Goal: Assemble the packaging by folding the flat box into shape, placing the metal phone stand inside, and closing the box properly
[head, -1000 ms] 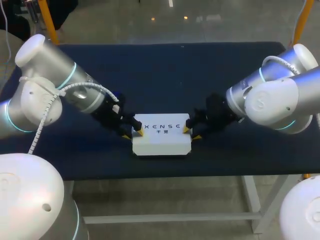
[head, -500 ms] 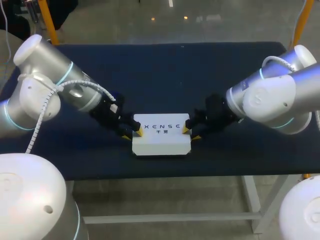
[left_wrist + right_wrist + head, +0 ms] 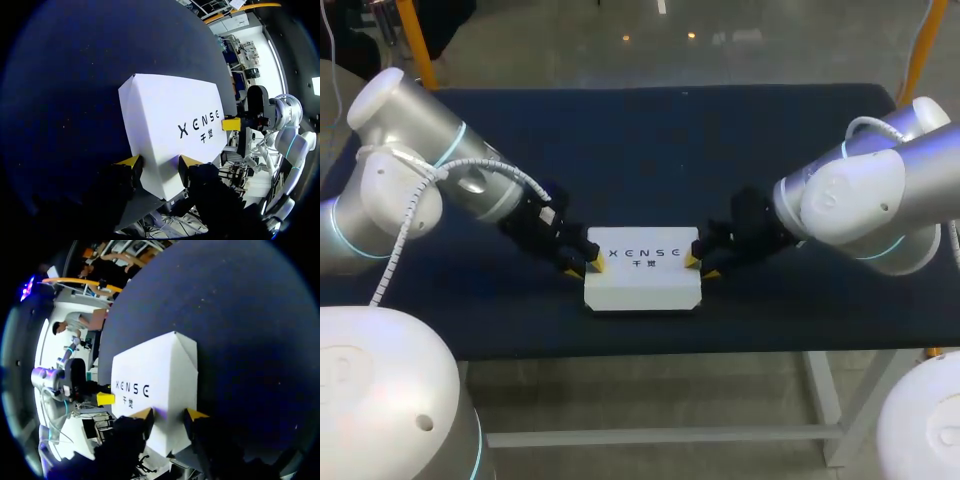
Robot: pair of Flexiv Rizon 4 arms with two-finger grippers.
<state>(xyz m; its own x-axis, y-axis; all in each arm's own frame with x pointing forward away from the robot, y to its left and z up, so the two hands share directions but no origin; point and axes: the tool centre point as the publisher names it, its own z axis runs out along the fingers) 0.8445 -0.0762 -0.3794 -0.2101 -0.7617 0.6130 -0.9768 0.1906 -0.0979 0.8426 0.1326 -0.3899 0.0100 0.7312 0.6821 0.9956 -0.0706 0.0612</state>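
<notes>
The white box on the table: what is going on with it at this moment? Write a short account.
Two robot arms meet at the white box, which is folded into shape and lies flat on the dark table with its printed face up. The left gripper is at the box's left end and the right gripper is at its right end, each at an end edge. From above the box looks closed. No phone stand is in sight, so whether it is inside cannot be told.
</notes>
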